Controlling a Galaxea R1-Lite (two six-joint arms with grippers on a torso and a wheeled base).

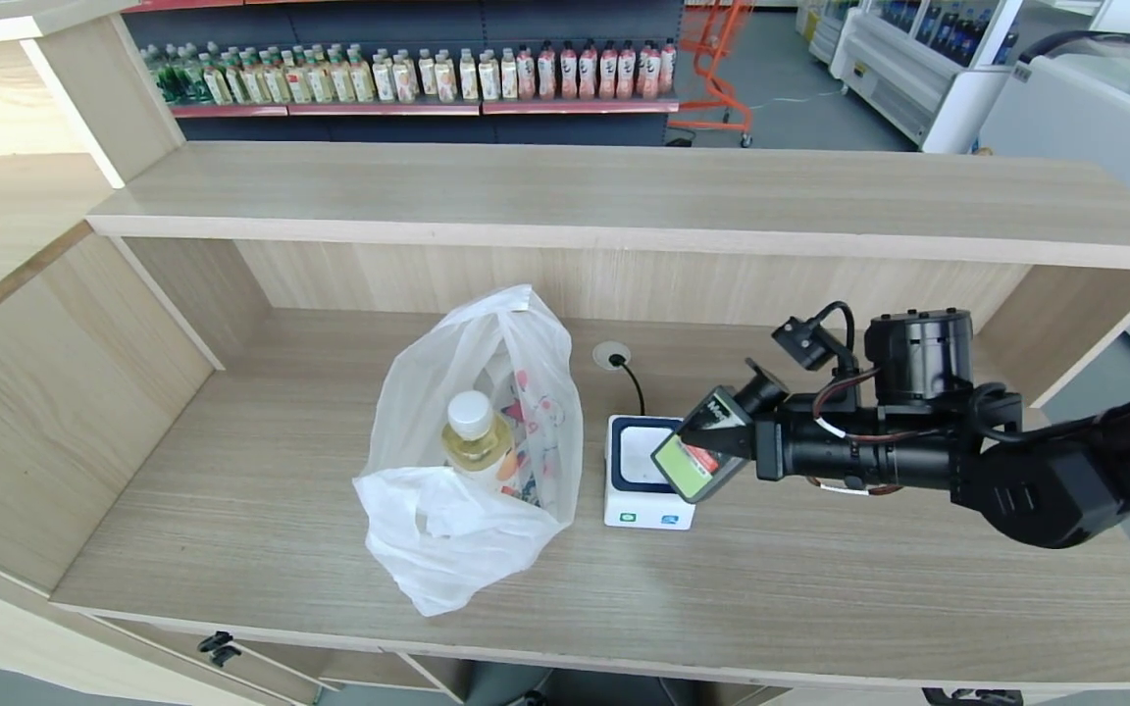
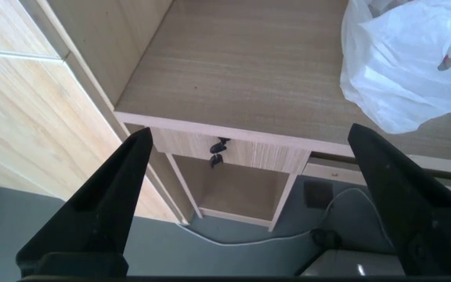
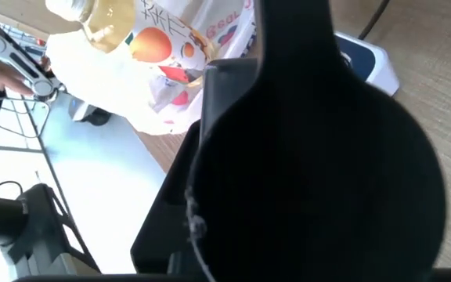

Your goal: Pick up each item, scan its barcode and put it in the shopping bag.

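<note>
- One small flat pack [image 1: 691, 469], green face with a dark rim, clamped in the right gripper [image 1: 714, 443]; held tilted, just above the scanner [image 1: 636, 487] on the side nearer the bench's right edge.
- Kind of pack hard to make out; upper part covered by the dark fingers [image 1: 722, 422]. From the right wrist, mostly a dark mass [image 3: 312, 157] blocking the bench behind it.
- White box scanner near the middle of the bench [image 1: 820, 588], with a black cable [image 1: 634, 384] running to a grommet [image 1: 611, 354] by the back wall.
- White translucent shopping bag [image 1: 457, 520], standing just beside the scanner, toward the bench's left edge; touching or merely close, cannot tell. Mouth open upward.
- Inside the shopping bag: one upright bottle [image 1: 474, 438], white cap, pale yellow liquid; several colourful packets [image 1: 526, 422] beside it, blurred by the film.
- Left gripper [image 2: 250, 135] with jaws spread wide and nothing between them, hanging off the bench's front edge toward the front left corner; well apart from the pack.
- From the left wrist, shopping bag [image 2: 413, 70] cut off at the picture's edge.
</note>
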